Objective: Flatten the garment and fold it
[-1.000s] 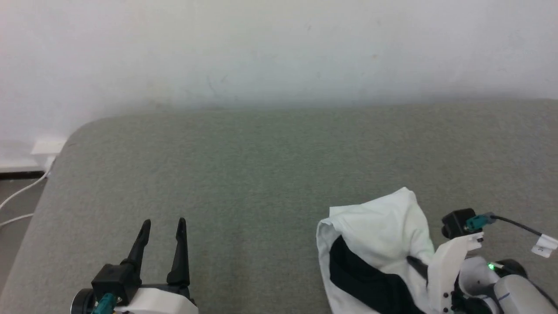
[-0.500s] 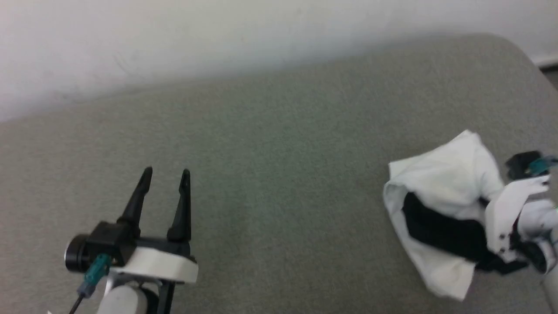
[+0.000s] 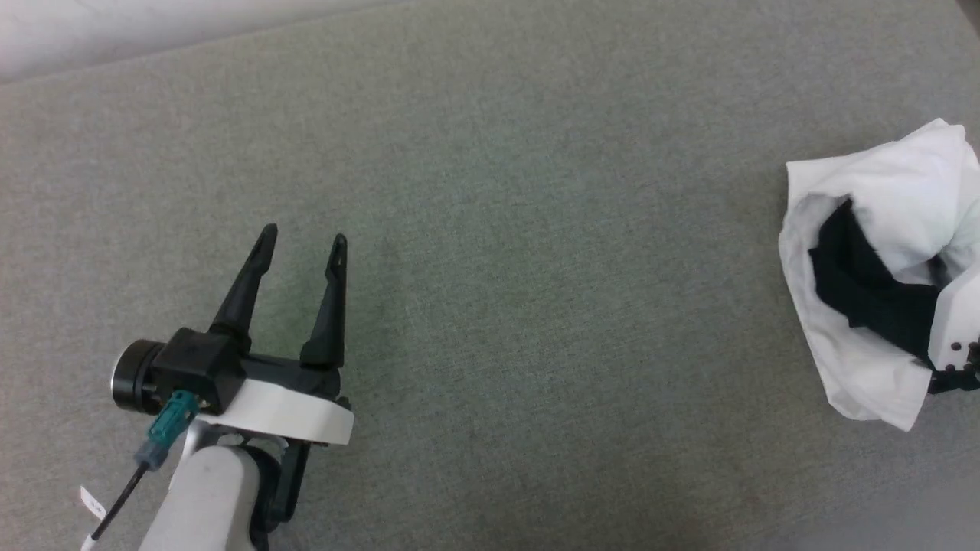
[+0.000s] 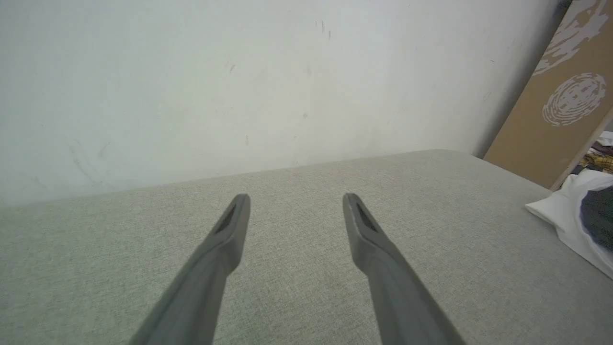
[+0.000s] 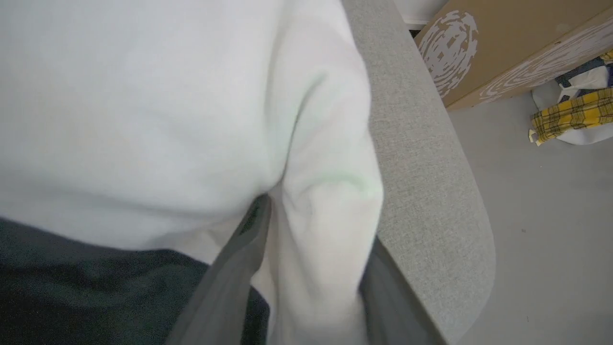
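The garment [image 3: 865, 176] lies bunched at the right edge of the head view, white cloth wrapped around a black part. It also shows at the right edge of the left wrist view [image 4: 560, 215]. In the right wrist view the garment [image 5: 143, 120] is very close, and my right gripper [image 5: 311, 230] has its fingers apart with a thick white fold lying between them. Its pale mount [image 3: 957, 321] sits against the bundle in the head view, fingers hidden. My left gripper [image 3: 302, 237] hovers open over bare cushion, far left of the garment, and is seen as well from its own wrist [image 4: 294, 199].
A wide grey-green upholstered surface [image 3: 536, 229] carries everything and ends at a rounded edge [image 5: 431, 191] just beside the garment. A pale wall [image 4: 239, 72] stands behind. A brown board [image 5: 503, 48] leans nearby, with yellow plaid cloth [image 5: 570, 115] on the floor.
The head camera has tilted down and swung, so the wall has almost left the picture and the garment sits further right. The bundle keeps its shape. My left gripper stays open.
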`<state>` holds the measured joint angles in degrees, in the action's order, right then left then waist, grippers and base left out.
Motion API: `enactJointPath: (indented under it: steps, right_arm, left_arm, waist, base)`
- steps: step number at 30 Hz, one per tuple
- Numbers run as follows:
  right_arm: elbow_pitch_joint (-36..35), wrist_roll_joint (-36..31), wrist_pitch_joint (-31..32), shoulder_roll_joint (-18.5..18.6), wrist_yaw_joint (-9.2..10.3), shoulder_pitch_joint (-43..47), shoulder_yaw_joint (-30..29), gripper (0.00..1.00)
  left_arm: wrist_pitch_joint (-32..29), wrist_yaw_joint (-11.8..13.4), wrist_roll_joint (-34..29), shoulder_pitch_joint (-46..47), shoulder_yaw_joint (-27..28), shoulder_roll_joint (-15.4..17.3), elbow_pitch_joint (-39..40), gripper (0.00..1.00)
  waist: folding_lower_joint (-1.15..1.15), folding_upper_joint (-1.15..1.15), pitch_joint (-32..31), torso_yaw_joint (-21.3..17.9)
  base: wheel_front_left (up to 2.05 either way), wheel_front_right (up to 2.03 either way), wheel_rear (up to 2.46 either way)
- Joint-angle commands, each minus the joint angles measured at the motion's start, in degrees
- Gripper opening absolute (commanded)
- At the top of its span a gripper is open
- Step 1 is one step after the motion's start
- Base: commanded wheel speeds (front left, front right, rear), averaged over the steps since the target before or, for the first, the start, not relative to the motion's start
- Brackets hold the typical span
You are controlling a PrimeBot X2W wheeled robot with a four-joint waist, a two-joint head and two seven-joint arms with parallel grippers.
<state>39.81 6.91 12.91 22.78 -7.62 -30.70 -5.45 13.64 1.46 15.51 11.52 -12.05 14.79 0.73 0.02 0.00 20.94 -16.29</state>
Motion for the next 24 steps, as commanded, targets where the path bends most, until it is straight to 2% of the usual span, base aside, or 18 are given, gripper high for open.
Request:
enactJointPath:
  steps: [1,7,13,17,24]
  right_arm:
    - [0.79,-0.69,-0.76,-0.46,0.13,-0.68,-0.39,1.0]
    - [3.44,-7.9,-10.27,0.06,0.13,1.1,-5.98,1.0]
    - [0.65,-12.87,-18.68,-1.37,0.13,8.55,-11.46,1.0]
    - [-3.92,-12.71,-20.96,-4.77,0.13,15.07,-11.25,1.0]
    - [-15.67,-9.04,-20.55,-14.27,0.13,24.65,-5.71,1.0]
  left_arm:
    - [0.22,-0.26,-0.49,0.73,0.02,0.04,-0.29,1.0]
    - [0.83,0.24,0.53,-0.72,0.41,-1.3,-2.42,1.0]
    - [1.22,1.13,1.44,-4.14,1.22,-3.15,-4.66,1.0]
    - [1.31,1.95,1.96,-6.94,2.21,-4.27,-5.54,1.0]
    - [1.34,3.1,2.31,-11.17,4.94,-4.99,-6.67,1.0]
  waist:
    - [-0.02,0.0,0.84,0.12]
    - [-0.02,0.0,-3.38,2.01]
    - [-0.02,0.0,-10.18,4.67]
    - [-0.02,0.0,-13.93,6.52]
    - [-0.02,0.0,-18.29,10.5]
  base:
    - [0.0,0.0,0.0]
    - [0.0,0.0,0.0]
    - [0.0,0.0,0.0]
    - [0.0,0.0,0.0]
    - [0.0,0.0,0.0]
